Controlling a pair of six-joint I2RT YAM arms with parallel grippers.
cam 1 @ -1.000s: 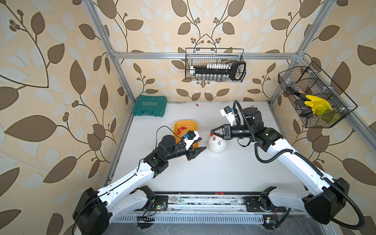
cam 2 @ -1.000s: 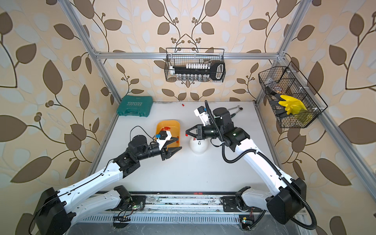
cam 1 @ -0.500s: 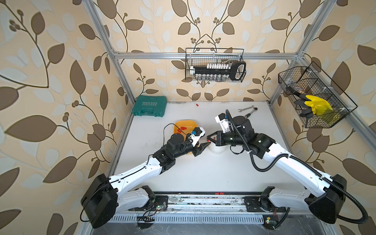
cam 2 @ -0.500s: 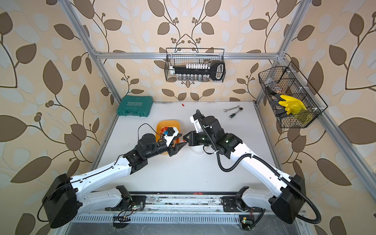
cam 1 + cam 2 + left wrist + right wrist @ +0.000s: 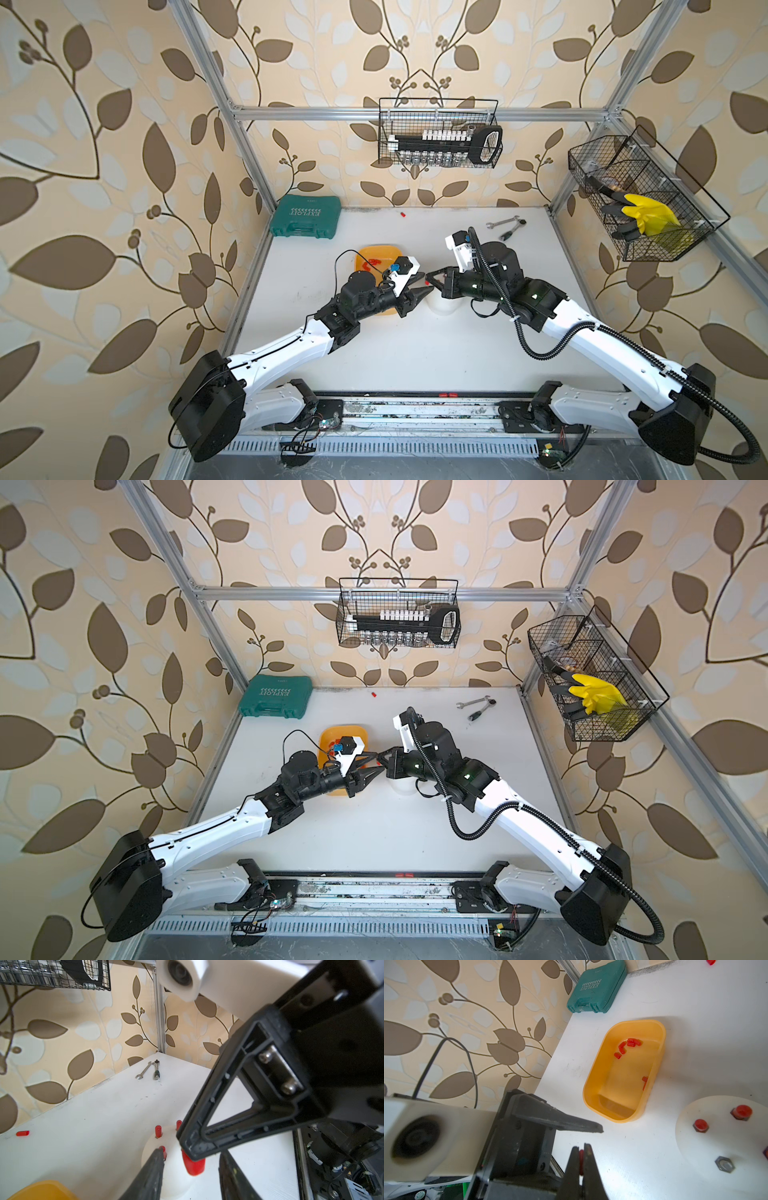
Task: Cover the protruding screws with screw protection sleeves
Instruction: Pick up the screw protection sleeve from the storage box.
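Top views: both show my two arms meeting tip to tip over the white dome (image 5: 442, 305), just beside the yellow tub (image 5: 374, 257). The right gripper (image 5: 432, 279) pinches a red cap (image 5: 427, 283). The left gripper (image 5: 420, 286) has its jaws partly spread on either side of that cap. A stray cap (image 5: 402, 214) lies at the far edge of the table (image 5: 415, 345).

Left wrist: my left fingers (image 5: 151, 1172) stand apart with the red cap (image 5: 193, 1164) between them, and a gap shows on each side of it. Behind it the dome (image 5: 172, 1180) carries three capped screws (image 5: 158, 1130).

Right wrist: the right fingers (image 5: 589, 1167) are closed tight on the cap (image 5: 581, 1159). On the dome (image 5: 716, 1142) I make out two capped screws (image 5: 700, 1125) and one bare screw (image 5: 724, 1164) in its nut. Loose caps (image 5: 629, 1044) lie in the tub (image 5: 593, 1084)
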